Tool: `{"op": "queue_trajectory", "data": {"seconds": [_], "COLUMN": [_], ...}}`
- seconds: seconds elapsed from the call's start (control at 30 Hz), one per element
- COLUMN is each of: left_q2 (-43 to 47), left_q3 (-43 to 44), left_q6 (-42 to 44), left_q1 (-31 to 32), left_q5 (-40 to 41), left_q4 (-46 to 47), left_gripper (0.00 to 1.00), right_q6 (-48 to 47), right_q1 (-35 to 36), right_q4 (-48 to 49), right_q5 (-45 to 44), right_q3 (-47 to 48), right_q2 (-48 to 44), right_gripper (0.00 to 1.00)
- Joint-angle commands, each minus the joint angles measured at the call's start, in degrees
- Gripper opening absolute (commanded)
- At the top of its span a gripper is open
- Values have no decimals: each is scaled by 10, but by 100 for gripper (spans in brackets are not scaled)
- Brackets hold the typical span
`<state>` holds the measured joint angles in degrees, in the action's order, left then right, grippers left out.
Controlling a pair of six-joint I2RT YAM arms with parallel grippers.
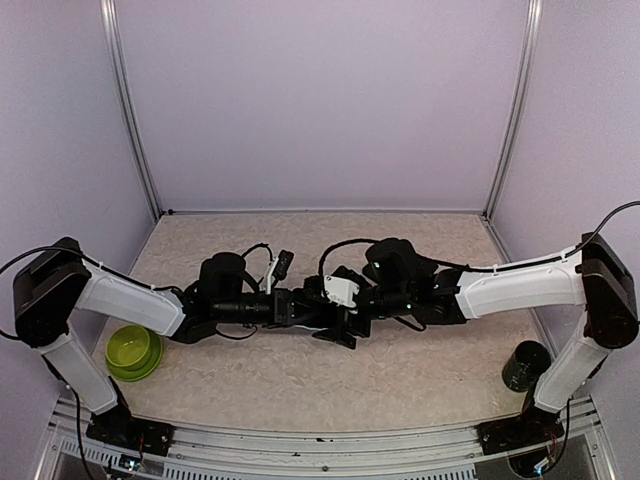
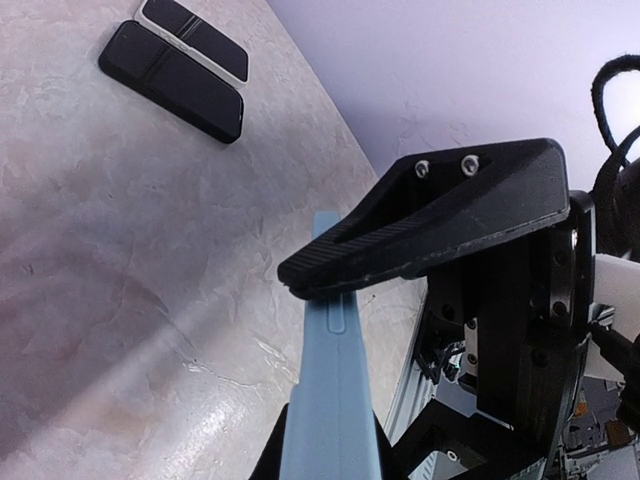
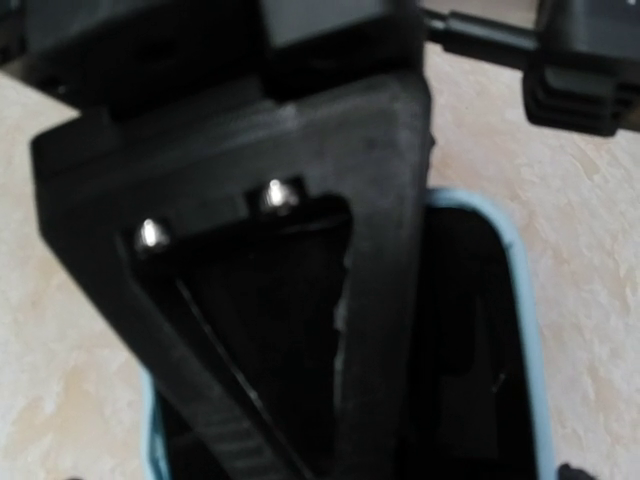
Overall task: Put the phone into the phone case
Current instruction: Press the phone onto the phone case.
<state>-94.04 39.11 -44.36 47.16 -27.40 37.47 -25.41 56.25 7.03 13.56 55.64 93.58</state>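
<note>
- One big beige marbled tabletop (image 1: 300, 385) sits under everything, with pale walls around it.
- Coming in low from the sides, the left arm (image 1: 125, 300) and right arm (image 1: 520, 285) meet nose to nose mid-tabletop.
- Nearly closed, the left end effector (image 2: 305, 340) pinches the light blue phone case (image 2: 330, 420) by its edge. The left wrist view shows the case edge-on between the fingers.
- Spread as wide as it goes, the right end effector (image 1: 348, 325) has nothing visibly clamped in it. One black finger (image 3: 380, 250) hangs over the case's open face. Touching or not, can't tell.
- Inside the blue rim it's all dark. That could be the phone or just lining, so I honestly can't place the phone for sure.
- Over by the left arm sits a lime green bowl (image 1: 133, 352).
- By the right arm stands a dark cup (image 1: 525, 365).
- Smallest bits: two flat black slabs (image 2: 172, 80) lie side by side on the tabletop, well apart from the case, near the wall.
</note>
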Motion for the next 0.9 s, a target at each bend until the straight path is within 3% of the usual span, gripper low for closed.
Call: {"op": "queue_trajectory", "data": {"seconds": [0.0,0.7,0.87], "left_q2": [1,-11,-12], "left_q3": [36,40,38], "left_q6": [-6,-17,-15], "left_q1": [3,9,10], "left_q5": [33,33,29], "left_q4": [24,23,25], "left_gripper": [0,0,0], "right_q6": [5,-4,-2], "right_q1": [14,31,32], "right_q4": [-7,34,40], "right_q5": [10,-78,-86], "right_q3": [3,-1,4], "right_q2": [7,23,27], "right_gripper": [100,100,95]}}
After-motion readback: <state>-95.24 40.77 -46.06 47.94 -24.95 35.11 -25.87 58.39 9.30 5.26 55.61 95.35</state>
